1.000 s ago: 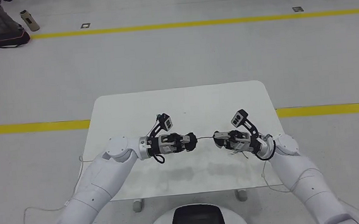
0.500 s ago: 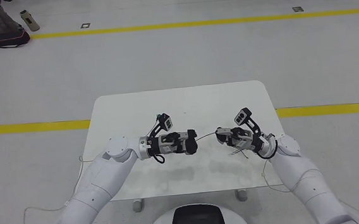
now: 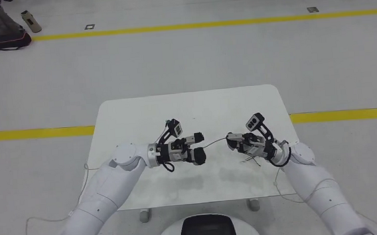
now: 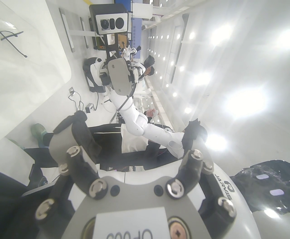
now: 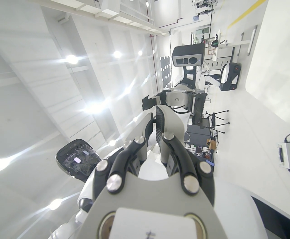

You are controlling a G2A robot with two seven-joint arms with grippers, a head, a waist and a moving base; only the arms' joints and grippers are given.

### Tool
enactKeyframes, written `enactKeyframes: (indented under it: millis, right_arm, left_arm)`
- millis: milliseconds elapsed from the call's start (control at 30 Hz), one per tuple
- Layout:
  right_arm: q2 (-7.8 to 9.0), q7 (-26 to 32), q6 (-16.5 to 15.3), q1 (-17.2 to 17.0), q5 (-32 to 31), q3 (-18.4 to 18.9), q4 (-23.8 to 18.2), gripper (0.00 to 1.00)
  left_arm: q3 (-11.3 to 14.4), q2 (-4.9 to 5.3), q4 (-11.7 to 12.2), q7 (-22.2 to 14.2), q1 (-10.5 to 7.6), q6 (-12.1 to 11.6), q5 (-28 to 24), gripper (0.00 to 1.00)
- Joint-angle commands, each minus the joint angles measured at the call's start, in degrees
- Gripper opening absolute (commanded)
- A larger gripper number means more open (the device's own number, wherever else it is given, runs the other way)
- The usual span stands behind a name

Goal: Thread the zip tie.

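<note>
Standing on pale floor (image 3: 184, 58) with yellow lines (image 3: 168, 27), a white table (image 3: 228, 108).

Flooding the tabletop (image 3: 241, 103) and the floor (image 3: 184, 58) evenly from overhead in the top view, bright and diffuse, leaving the white surfaces pale. Blazing from rows of ceiling lamps (image 4: 240, 106) in both wrist views, flaring into long streaks, washing the ceiling (image 5: 45, 90) around them out to plain white and glinting off the screws (image 4: 73, 151) of the left hand (image 4: 134, 123). Bending straight edges into curves toward the borders of both wrist views, bowing the tabletop's rim.
</note>
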Motion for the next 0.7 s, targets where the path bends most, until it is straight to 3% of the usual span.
enactKeyframes:
  millis: [0,267,500,667]
  right_arm:
    - [-0.07,0.4,-0.2,-0.4,1.2,0.1,-0.6,0.00]
    - [-0.58,2.9,0.1,-0.9,6.5,0.0,-0.5,0.00]
    - [-0.62,2.2,0.3,-1.0,6.5,-0.1,-0.8,0.00]
    - [-0.81,0.4,-0.1,-1.8,6.3,-0.4,-3.3,0.00]
  left_arm:
    - [0.6,-0.18,-0.4,1.2,-0.39,0.1,0.3,1.00]
    - [3.0,-1.12,0.5,4.3,-2.89,-0.8,1.6,1.00]
    - [3.0,-1.13,0.4,4.6,-2.80,-0.8,1.6,1.00]
    - [3.0,-1.18,-1.3,5.5,-2.00,-0.2,-0.4,1.00]
